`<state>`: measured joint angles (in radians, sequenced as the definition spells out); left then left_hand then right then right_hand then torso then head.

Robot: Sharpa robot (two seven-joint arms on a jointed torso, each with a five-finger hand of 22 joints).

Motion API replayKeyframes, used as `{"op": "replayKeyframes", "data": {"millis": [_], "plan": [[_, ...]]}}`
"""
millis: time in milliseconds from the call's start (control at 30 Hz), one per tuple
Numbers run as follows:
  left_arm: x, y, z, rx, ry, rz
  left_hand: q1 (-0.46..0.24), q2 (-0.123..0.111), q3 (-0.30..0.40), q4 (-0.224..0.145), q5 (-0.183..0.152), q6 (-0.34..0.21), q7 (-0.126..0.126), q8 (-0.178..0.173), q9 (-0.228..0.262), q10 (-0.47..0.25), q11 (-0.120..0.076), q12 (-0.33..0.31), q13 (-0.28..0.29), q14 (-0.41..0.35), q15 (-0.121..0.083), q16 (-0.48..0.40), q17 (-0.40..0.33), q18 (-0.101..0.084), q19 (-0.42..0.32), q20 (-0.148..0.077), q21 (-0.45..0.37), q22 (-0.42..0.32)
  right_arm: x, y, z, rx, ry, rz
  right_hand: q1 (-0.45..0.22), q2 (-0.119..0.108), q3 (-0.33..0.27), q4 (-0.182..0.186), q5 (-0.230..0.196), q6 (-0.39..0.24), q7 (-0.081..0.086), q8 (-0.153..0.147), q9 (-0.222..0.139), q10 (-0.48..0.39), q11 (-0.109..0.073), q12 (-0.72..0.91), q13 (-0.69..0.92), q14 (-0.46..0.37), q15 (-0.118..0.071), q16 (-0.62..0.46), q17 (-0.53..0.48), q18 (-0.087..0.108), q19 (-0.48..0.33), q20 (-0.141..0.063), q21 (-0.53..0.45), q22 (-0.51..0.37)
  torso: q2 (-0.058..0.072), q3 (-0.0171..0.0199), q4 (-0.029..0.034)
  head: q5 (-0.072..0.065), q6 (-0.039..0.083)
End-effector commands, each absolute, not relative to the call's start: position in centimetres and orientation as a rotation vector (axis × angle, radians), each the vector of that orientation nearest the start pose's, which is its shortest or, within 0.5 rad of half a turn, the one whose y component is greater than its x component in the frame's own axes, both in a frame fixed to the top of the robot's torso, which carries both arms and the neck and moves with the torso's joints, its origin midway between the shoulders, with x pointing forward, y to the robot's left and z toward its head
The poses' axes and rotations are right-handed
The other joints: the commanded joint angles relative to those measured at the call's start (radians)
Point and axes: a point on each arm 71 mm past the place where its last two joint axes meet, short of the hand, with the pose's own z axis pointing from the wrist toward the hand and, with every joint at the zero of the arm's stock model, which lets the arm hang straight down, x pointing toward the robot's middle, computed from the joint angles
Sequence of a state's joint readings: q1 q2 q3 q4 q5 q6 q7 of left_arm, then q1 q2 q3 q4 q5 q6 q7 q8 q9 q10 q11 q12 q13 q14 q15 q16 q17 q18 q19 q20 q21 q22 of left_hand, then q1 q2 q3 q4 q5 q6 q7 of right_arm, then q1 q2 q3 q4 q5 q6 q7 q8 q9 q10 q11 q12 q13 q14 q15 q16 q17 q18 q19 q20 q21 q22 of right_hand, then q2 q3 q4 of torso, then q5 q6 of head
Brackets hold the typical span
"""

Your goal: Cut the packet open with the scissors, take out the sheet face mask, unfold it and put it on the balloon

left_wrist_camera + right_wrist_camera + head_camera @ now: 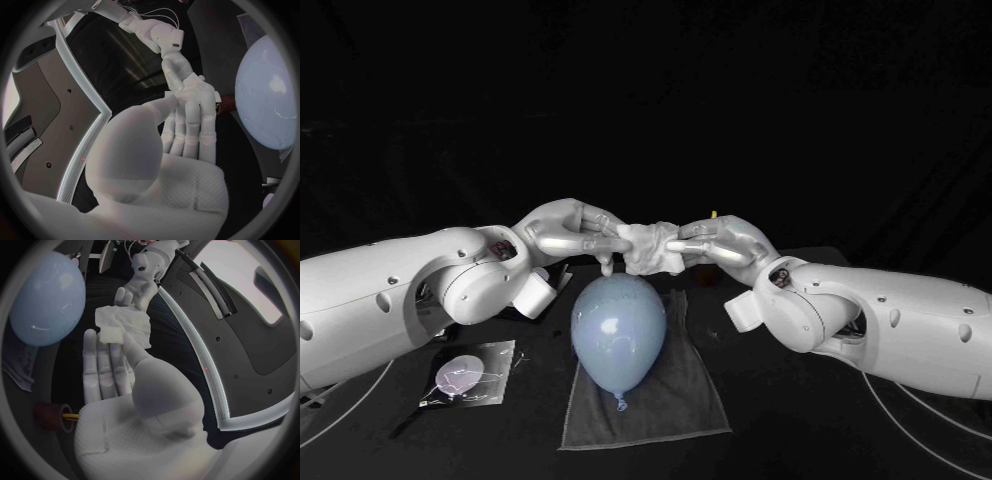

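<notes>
We take the balloon point(619, 335) as our marker. It is pale blue and lies lengthwise on a grey towel point(661, 412) spread over the black table point(805, 450), with its knot end nearest the robot. Off the towel, on the robot's left of the balloon, a packet point(473, 375) lies flat. By the balloon's far end, on its right, stands a dark red cup point(50, 415) with a yellow handle sticking out; we cannot tell what tool it holds.

Just above the balloon's far end hangs the sheet face mask point(646, 252), white, crumpled and bunched. The left hand point(571, 235) pinches its left side, and one finger points down close to the balloon. The right hand point(714, 240) pinches its right side, thumb pressed against fingers.
</notes>
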<state>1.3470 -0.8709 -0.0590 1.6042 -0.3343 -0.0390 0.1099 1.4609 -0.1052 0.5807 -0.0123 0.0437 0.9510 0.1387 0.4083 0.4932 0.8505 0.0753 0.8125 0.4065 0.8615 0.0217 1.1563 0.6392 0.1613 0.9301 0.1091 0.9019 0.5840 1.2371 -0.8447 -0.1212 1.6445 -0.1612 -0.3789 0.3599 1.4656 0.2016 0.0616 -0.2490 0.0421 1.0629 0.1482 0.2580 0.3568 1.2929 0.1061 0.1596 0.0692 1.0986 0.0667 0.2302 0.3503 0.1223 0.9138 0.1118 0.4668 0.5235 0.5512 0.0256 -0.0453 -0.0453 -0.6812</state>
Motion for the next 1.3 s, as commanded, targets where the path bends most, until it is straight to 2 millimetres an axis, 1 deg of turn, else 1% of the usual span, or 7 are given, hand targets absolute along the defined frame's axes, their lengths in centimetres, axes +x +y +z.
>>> {"op": "replayKeyframes", "data": {"millis": [33,100,133,233,500,933,1300], "plan": [[47.8,17.5,-12.0,-0.538,1.785,-1.570,0.005,0.000,0.016,-0.027,0.003,0.011,0.006,-0.014,0.030,0.004,0.003,-0.011,-0.008,-0.006,0.001,-0.003,-0.003,0.021,-0.025,0.000,0.041,0.032,46.6,-17.7,-16.8,0.707,1.472,1.404,-0.016,-0.025,0.112,-0.045,0.006,0.011,0.001,0.006,-0.003,0.031,-0.024,-0.007,0.002,0.020,-0.009,-0.010,-0.002,0.013,-0.015,0.000,0.024,0.022,-0.001,0.0003,-0.0004,0.000,0.002],[47.8,17.5,-11.9,-0.520,1.774,-1.562,0.003,-0.002,0.022,-0.038,0.005,0.013,0.008,-0.020,0.025,0.005,0.003,-0.015,-0.012,-0.007,0.001,-0.004,-0.004,0.021,-0.036,0.000,0.057,0.044,46.7,-17.7,-16.4,0.641,1.462,1.379,-0.059,-0.062,0.204,-0.041,0.006,0.009,0.002,0.008,-0.004,0.032,-0.024,-0.009,0.002,0.026,-0.005,-0.018,0.000,0.017,-0.026,0.004,0.048,0.041,0.000,0.0006,-0.0001,-0.001,0.004],[47.8,17.5,-11.9,-0.513,1.770,-1.555,0.001,-0.003,0.023,-0.043,0.005,0.012,0.009,-0.023,0.023,0.004,0.005,-0.019,-0.015,-0.008,0.002,-0.004,-0.004,0.021,-0.041,0.001,0.064,0.050,46.8,-17.6,-16.2,0.604,1.458,1.367,-0.059,-0.062,0.204,-0.041,0.006,0.009,0.002,0.008,-0.004,0.032,-0.024,-0.009,0.002,0.026,-0.005,-0.018,0.000,0.017,-0.026,0.004,0.048,0.041,0.000,0.0007,-0.0003,-0.001,0.005],[47.9,17.6,-11.9,-0.505,1.755,-1.516,-0.034,-0.012,0.006,-0.043,0.004,-0.041,0.031,-0.069,-0.003,-0.037,0.032,-0.053,-0.035,-0.013,0.022,0.001,-0.002,0.018,-0.068,0.016,0.079,0.063,46.9,-17.3,-15.4,0.447,1.435,1.319,-0.114,-0.119,0.363,-0.040,0.006,0.018,-0.001,0.023,0.003,0.044,-0.026,-0.002,0.007,0.040,-0.011,-0.022,0.011,0.029,-0.039,0.010,0.088,0.070,0.000,0.0009,-0.0008,-0.002,0.008],[48.6,19.1,-12.1,-0.553,1.726,-1.422,-0.124,-0.060,-0.056,-0.001,0.004,-0.121,0.058,-0.127,-0.040,-0.115,0.067,-0.089,-0.058,-0.028,0.057,0.016,0.004,0.019,-0.083,0.054,0.033,0.030,47.0,-17.1,-14.1,0.135,1.328,1.190,-0.125,-0.147,0.417,-0.041,0.006,0.021,-0.002,0.031,0.008,0.048,-0.028,0.000,0.009,0.045,-0.016,-0.026,0.019,0.037,-0.045,0.013,0.108,0.083,0.000,0.0010,-0.0006,-0.004,0.013],[49.1,22.2,-12.1,-0.634,1.682,-1.391,-0.166,-0.091,-0.144,0.053,0.004,-0.141,0.068,-0.130,-0.053,-0.159,0.078,-0.073,-0.067,-0.050,0.072,0.030,0.003,0.024,-0.053,0.076,-0.052,-0.041,47.1,-17.1,-13.2,-0.057,1.186,1.091,-0.124,-0.156,0.431,-0.040,0.006,0.024,-0.003,0.034,0.009,0.050,-0.029,0.001,0.011,0.047,-0.017,-0.027,0.023,0.040,-0.048,0.014,0.116,0.089,0.001,0.0004,-0.0015,-0.006,0.015],[48.4,20.5,-11.9,-0.538,1.697,-1.438,-0.088,-0.015,-0.085,0.050,0.005,-0.025,0.017,-0.074,-0.045,-0.039,0.030,-0.039,-0.078,-0.019,0.031,0.039,-0.005,0.026,-0.002,0.042,-0.061,-0.061,47.1,-16.9,-13.2,-0.012,1.195,1.124,-0.126,-0.158,0.433,-0.039,0.006,0.024,-0.003,0.034,0.010,0.050,-0.029,0.001,0.011,0.047,-0.017,-0.028,0.024,0.040,-0.048,0.014,0.117,0.090,0.001,-0.0009,0.0001,-0.003,0.009]]}}
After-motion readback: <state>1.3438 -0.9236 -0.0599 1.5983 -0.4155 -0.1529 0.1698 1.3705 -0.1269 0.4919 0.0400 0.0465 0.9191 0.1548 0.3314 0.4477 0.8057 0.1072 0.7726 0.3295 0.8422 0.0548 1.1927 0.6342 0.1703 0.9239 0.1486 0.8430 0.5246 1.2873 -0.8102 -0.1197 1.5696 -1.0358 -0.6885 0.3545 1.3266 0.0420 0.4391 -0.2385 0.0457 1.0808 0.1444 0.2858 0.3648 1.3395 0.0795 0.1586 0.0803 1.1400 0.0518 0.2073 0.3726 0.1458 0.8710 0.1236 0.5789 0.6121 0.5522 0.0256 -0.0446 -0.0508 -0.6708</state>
